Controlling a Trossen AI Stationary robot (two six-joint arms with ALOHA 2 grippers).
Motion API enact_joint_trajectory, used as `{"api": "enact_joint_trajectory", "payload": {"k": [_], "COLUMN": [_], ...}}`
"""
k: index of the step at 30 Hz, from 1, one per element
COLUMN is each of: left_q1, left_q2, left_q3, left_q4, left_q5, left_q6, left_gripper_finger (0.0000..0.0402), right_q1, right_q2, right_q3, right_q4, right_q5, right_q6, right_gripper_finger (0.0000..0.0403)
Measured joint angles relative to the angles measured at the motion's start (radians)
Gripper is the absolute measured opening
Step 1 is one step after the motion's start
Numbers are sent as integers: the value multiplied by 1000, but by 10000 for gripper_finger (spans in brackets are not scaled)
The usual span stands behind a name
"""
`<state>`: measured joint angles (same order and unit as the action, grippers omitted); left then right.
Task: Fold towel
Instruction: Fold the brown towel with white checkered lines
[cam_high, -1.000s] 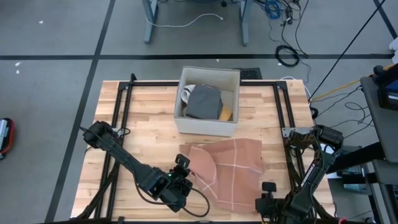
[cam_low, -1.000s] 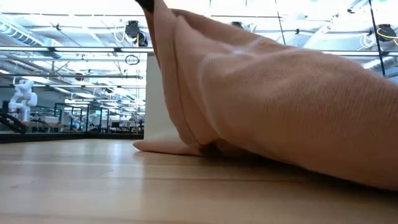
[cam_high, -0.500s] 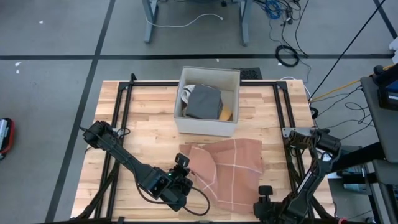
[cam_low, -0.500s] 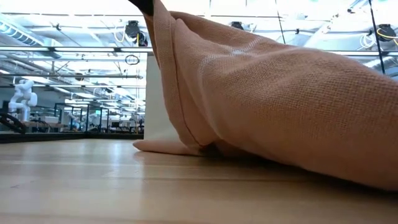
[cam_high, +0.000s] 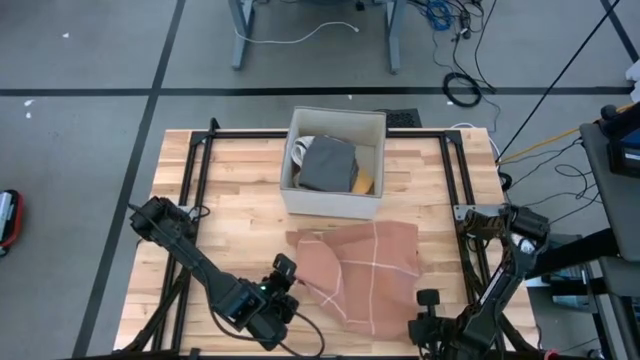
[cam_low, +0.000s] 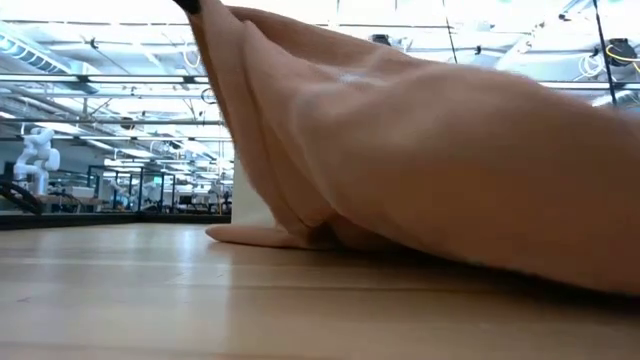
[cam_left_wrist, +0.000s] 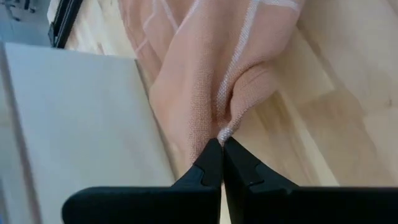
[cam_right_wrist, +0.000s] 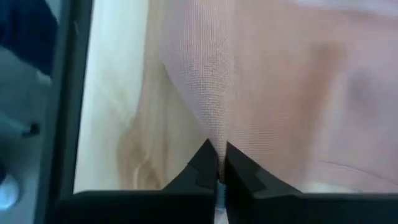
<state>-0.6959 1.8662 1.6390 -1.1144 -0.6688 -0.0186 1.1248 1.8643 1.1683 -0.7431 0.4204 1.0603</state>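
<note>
moved: left pincer (cam_high: 284, 268) drawn back with its corner, right pincer (cam_high: 424, 302) snapped closed | grip: both pinching towel (cam_high: 365, 270) edges, only the left raised | towel: on table (cam_high: 230, 190), before the bin (cam_high: 334, 163)

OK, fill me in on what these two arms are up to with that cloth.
Both arms are working a peach towel on the wooden table, in front of a white bin holding grey fabric. The left claw is shut on a bunched edge of the towel at its near-left side. The right claw is shut on the towel's edge at the near-right side. The towel is rumpled and partly lifted, not yet folded flat.
</note>
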Motion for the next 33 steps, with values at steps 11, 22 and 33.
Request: {"api": "enact_joint_trajectory", "payload": {"k": [11,22,33], "left_q1": [-87,-175,-206], "left_q2": [-127,-339,-446], "left_q3": [0,0,0], "left_q4": [-157,-170,-87], "left_q5": [-201,-612,-672], "left_q6": [-79,-133,-135], "left_gripper_finger": [0,0,0], "right_q1": [32,35,31], "right_q2": [-209,-312,-321], "right_q3": [227,364,477], "right_q4": [-411,-661,-826], "right_q5": [322,677,940], "right_q6": [-12,-9,-35], "right_gripper_finger": [1,0,0]}}
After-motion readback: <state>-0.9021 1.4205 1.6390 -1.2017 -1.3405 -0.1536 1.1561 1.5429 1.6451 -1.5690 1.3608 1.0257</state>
